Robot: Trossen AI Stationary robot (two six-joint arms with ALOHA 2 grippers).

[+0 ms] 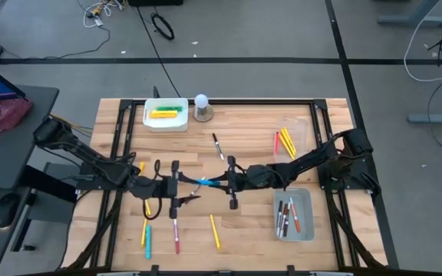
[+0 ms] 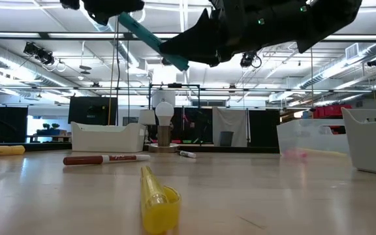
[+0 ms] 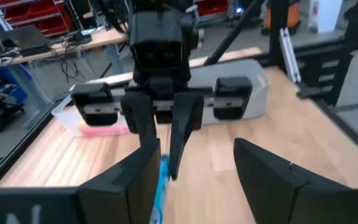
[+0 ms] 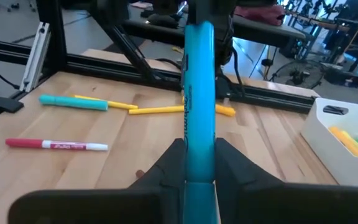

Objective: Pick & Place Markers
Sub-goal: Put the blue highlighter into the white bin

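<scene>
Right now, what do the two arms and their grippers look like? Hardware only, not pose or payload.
Both arms are dark, near-black jointed links. The left gripper and right gripper share one design: a boxy black body carrying a crossbar, and two flat black fingers tapering to blunt tips. Thin cables run along the left arm near its base. Small green indicator lights glow on an arm in the low view. No readable markings.

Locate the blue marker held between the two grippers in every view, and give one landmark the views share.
High view: blue marker at table centre, between left gripper and right gripper.
Low view: upper left, slanting.
Left wrist view: bottom centre, by the near fingers.
Right wrist view: centre, upright between the fingers.
Shared landmark: red marker.
</scene>
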